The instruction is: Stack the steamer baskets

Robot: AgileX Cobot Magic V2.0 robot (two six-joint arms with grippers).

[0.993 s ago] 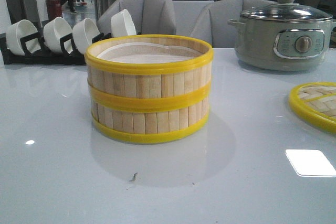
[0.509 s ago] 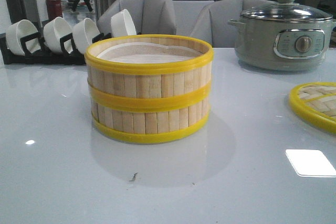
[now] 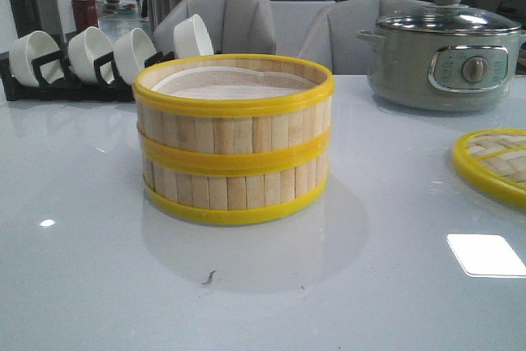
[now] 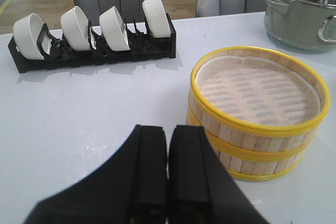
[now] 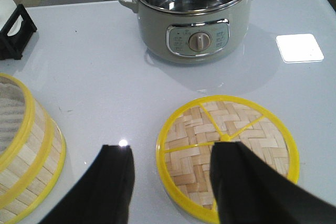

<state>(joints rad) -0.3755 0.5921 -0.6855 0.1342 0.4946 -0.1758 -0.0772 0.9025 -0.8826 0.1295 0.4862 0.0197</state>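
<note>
Two steamer baskets stand stacked as one tower in the middle of the table, the upper basket (image 3: 234, 117) squarely on the lower basket (image 3: 234, 191). Pale slat walls, yellow rims, a white liner showing in the top one (image 4: 257, 87). The stack's edge also shows in the right wrist view as the baskets (image 5: 23, 156). My left gripper (image 4: 168, 132) is shut and empty, hovering beside the stack without touching it. My right gripper (image 5: 173, 153) is open above the table, one finger over the woven lid (image 5: 228, 150). Neither gripper appears in the front view.
A flat woven bamboo lid (image 3: 493, 162) with a yellow rim lies at the right. A grey-green electric pot (image 3: 444, 55) with a glass lid stands at the back right. A black rack of white bowls (image 3: 82, 59) sits at the back left. Chairs stand behind the table.
Nothing on the table has moved; only a person walking in the far background has shifted.
</note>
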